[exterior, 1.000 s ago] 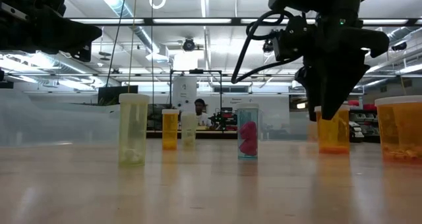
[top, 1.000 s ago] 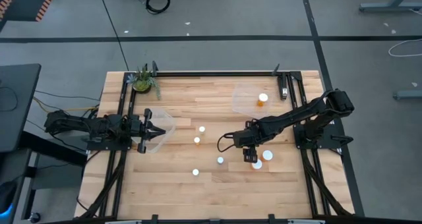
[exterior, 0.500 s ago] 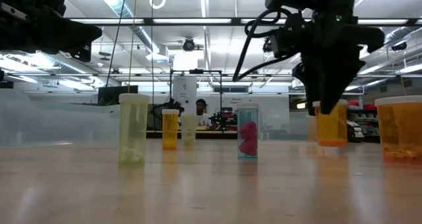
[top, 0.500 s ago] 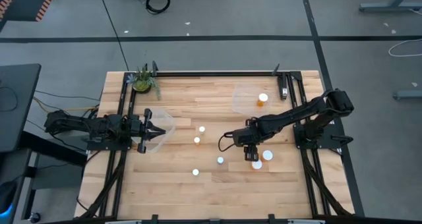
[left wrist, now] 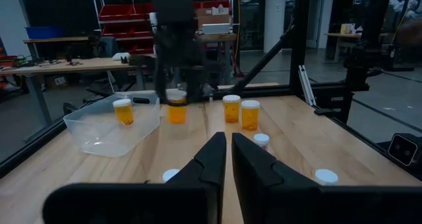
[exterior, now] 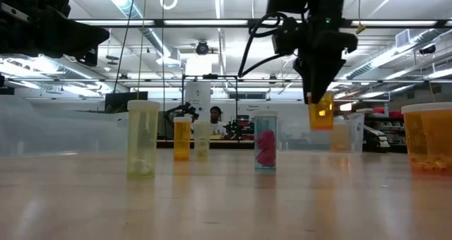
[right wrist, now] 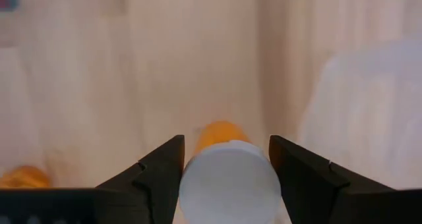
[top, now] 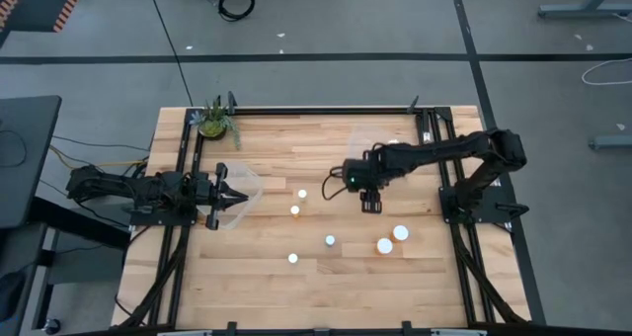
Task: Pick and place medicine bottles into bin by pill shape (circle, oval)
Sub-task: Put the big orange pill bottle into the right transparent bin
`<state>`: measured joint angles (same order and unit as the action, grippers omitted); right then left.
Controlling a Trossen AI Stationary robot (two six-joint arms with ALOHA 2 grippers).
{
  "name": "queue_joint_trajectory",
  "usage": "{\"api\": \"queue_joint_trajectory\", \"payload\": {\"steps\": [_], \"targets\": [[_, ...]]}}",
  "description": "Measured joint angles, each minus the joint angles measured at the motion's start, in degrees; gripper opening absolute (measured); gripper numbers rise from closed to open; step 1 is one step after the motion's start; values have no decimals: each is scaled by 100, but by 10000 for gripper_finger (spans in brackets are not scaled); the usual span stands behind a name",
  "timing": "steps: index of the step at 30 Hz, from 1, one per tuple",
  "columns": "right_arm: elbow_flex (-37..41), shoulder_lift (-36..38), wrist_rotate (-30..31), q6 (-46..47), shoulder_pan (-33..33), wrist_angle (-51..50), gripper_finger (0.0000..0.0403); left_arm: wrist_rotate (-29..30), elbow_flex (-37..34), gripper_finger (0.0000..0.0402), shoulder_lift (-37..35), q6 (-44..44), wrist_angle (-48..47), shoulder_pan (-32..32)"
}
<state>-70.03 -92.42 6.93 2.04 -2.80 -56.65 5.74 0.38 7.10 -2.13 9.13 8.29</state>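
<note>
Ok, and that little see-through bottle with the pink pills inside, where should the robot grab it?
Grab the pink-pill bottle near its top, coming straight down from above. It stands upright on the table with no neighbour touching it, and its round sides fit between two fingers. The right gripper holds the orange bottle just so. The left gripper waits at the table's left edge.

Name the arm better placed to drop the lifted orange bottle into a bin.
Right. Its gripper holds the orange bottle above the table, near the far bin. The left gripper waits at the left edge by the other bin.
</note>
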Motion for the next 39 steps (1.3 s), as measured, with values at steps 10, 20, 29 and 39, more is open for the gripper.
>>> {"api": "queue_joint_trajectory", "payload": {"steps": [10, 20, 29, 39], "targets": [[-754, 0, 504, -925, -978, -310, 225, 2, 0, 28, -1, 0, 0, 1], [-505, 0, 75, -1729, -2182, 249, 225, 0, 0, 33, 1, 0, 1, 0], [358, 0, -449, -2065, -2860, 1690, 225, -1, 0, 27, 1, 0, -1, 0], [795, 0, -489, -1915, -3057, 2311, 226, 1, 0, 34, 0, 0, -1, 0]]}}
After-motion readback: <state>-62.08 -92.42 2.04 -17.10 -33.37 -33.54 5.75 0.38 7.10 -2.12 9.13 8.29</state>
